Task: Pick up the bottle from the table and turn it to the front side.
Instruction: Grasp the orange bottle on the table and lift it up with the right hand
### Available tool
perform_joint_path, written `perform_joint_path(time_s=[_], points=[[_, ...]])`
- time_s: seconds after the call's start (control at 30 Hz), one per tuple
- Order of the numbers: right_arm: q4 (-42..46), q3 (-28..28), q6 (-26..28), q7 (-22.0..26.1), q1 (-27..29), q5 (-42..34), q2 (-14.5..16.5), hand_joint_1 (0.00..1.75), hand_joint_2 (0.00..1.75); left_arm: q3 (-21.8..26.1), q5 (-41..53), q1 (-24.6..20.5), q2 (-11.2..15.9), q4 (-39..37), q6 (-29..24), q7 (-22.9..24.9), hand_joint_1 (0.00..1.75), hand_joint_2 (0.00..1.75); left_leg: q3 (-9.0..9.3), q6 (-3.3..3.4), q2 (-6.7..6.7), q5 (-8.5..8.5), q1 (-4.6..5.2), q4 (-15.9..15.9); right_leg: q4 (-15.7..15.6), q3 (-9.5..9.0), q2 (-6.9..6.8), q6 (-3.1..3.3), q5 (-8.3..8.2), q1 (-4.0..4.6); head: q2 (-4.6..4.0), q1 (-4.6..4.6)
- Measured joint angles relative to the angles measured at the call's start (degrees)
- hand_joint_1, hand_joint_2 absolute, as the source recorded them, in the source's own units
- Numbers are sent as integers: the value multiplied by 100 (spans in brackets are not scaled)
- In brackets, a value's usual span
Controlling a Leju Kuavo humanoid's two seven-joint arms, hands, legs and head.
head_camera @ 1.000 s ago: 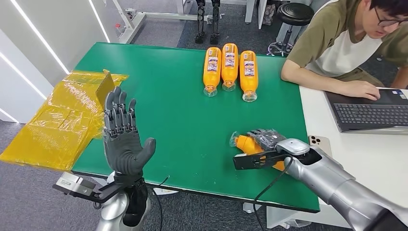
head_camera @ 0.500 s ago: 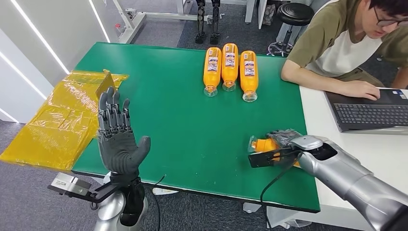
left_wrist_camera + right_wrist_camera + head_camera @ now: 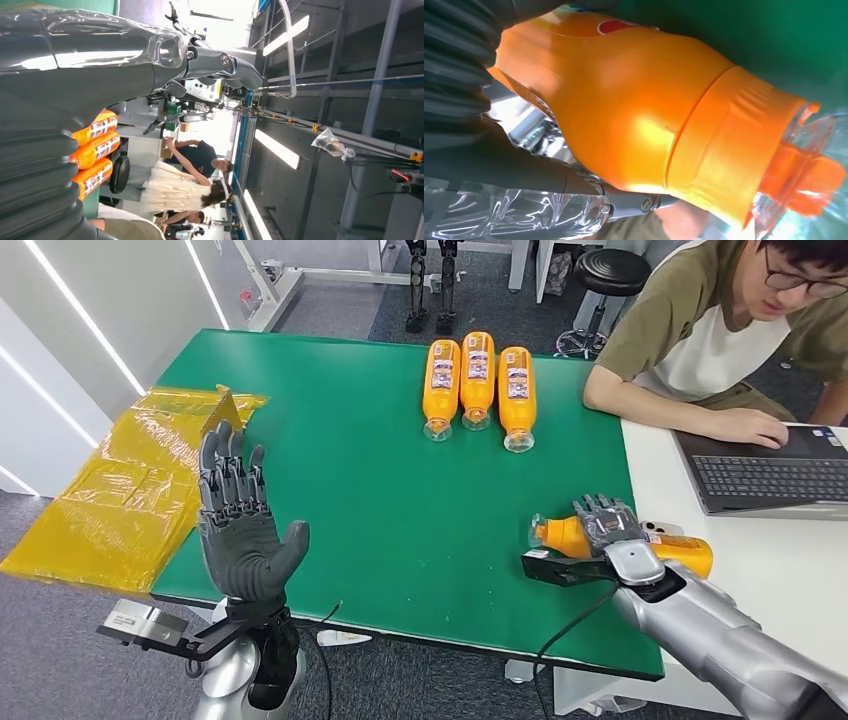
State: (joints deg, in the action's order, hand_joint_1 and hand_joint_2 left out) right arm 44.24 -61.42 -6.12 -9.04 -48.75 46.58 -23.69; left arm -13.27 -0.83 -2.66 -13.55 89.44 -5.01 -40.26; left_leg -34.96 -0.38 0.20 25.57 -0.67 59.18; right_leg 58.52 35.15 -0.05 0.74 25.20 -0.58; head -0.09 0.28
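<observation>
Our right hand [image 3: 607,524] has its fingers open over the bottle [image 3: 640,543], lying sideways at the right edge of the green table [image 3: 380,480]. Our left hand [image 3: 240,535] stands upright, fingers apart, holding nothing.

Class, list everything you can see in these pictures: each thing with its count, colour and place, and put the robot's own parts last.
Table: one, green, centre.
Single bottle: one, orange, lying at the table's right edge.
Row of bottles: three, orange, lying side by side at the far edge.
Plastic sheet: one, yellow, over the table's left corner.
Laptop: one, dark, on the white desk at right.
Phone: one, pale, beside the single bottle.
Person: one, olive shirt, at the laptop.
Stool: one, black, behind.
Left hand: grey, raised, holding nothing.
Right hand: grey, open over the bottle.
</observation>
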Motion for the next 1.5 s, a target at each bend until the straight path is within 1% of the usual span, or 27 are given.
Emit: perform_joint_path(time_s=[0.2, 0.23, 0.33, 0.37, 0.5, 0.77, 0.97, 1.07, 1.13, 1.2, 1.27, 1.33, 1.4, 1.43, 1.5], points=[[-57, 112, 153, -162, 149, 137, 39, 0, 175, 0, 3, 0, 0, 0, 0, 0, 0, 175, 26, 7, -2, -4, 0, 1, -9, -32, -1, -7, -5, 0, 0, 0], [-56, 147, 168, -193, 181, 184, 41, 40, 175, 0, 3, 1, 0, 0, 1, 0, 0, 175, 30, 7, -2, -4, 0, 1, -10, -37, -1, -7, -5, 0, 0, -1], [-47, 239, 180, -237, 259, 240, 43, 171, 175, 0, 2, 1, 0, 0, 4, 0, 0, 175, 41, 7, -2, -4, 0, 1, -13, -49, -1, -9, -4, 1, 0, -1], [-39, 268, 174, -240, 287, 265, 43, 175, 175, 0, 2, 1, 0, 0, 7, 0, 0, 175, 44, 8, -2, -3, 0, 1, -14, -53, -1, -9, -3, 1, 0, 0], [34, 420, 137, -250, 408, 404, 33, 175, 175, -1, 2, 1, 0, 0, 20, 0, 0, 175, 53, 10, 2, -1, 0, 0, -18, -59, 2, -12, -4, 1, 0, 0], [213, 648, 202, -285, 606, 437, 5, 175, 175, 0, 3, 1, 0, 0, 62, 0, 0, 175, 55, 12, 1, -3, 0, 1, -19, -62, 2, -16, -8, 1, 0, -1], [514, 920, 346, -310, 853, 692, -20, 175, 175, -1, 19, 2, -1, 0, 72, 0, 0, 175, 51, 12, 0, 0, -1, 0, -19, -61, 1, -18, -5, 2, 0, -1], [609, 1068, 586, -262, 966, 813, 23, 175, 175, -1, 29, 2, -2, 0, 67, 0, 0, 175, 48, 13, 0, 1, -1, -2, -18, -60, 1, -18, -5, 2, 0, -1], [639, 1225, 871, -201, 1069, 891, 138, 175, 175, -1, 40, 2, -3, 0, 53, 0, 0, 175, 46, 13, 1, 1, -2, -3, -18, -58, 2, -18, -5, 3, 0, 1], [666, 1438, 1295, -98, 1207, 915, 313, 175, 175, -1, 57, 2, -5, 0, 22, 0, 0, 175, 41, 13, 2, 1, -2, -4, -15, -53, 4, -17, -6, 3, 0, 1], [755, 1695, 2052, 119, 1380, 852, 548, 175, 175, -1, 86, 2, -8, 0, -21, 0, 0, 175, 34, 10, 4, -1, -3, -4, -12, -42, 6, -15, -7, 4, 0, 0], [953, 2002, 3002, 447, 1572, 749, 836, 175, 175, -2, 112, 1, -12, -3, -64, 0, 0, 175, 25, 4, 4, -6, -3, -4, -10, -27, 6, -12, -8, 4, 0, -1], [1225, 2329, 3811, 872, 1756, 629, 1126, 175, 175, -10, 125, -5, -15, -27, -95, 0, 0, 175, 19, 1, 3, -8, -4, -6, -9, -16, 6, -8, -7, 4, 0, -3], [1359, 2478, 4099, 1088, 1835, 573, 1253, 175, 175, -24, 128, -11, -16, -54, -107, 0, 0, 175, 18, 0, 2, -9, -4, -7, -9, -13, 4, -6, -5, 4, 0, -3], [1592, 2740, 4421, 1547, 1980, 450, 1475, 175, 175, -71, 119, -33, -17, -144, -119, 0, 0, 175, 15, 0, -2, -9, -4, -9, -9, -12, 0, -2, -1, 5, 0, -3]])
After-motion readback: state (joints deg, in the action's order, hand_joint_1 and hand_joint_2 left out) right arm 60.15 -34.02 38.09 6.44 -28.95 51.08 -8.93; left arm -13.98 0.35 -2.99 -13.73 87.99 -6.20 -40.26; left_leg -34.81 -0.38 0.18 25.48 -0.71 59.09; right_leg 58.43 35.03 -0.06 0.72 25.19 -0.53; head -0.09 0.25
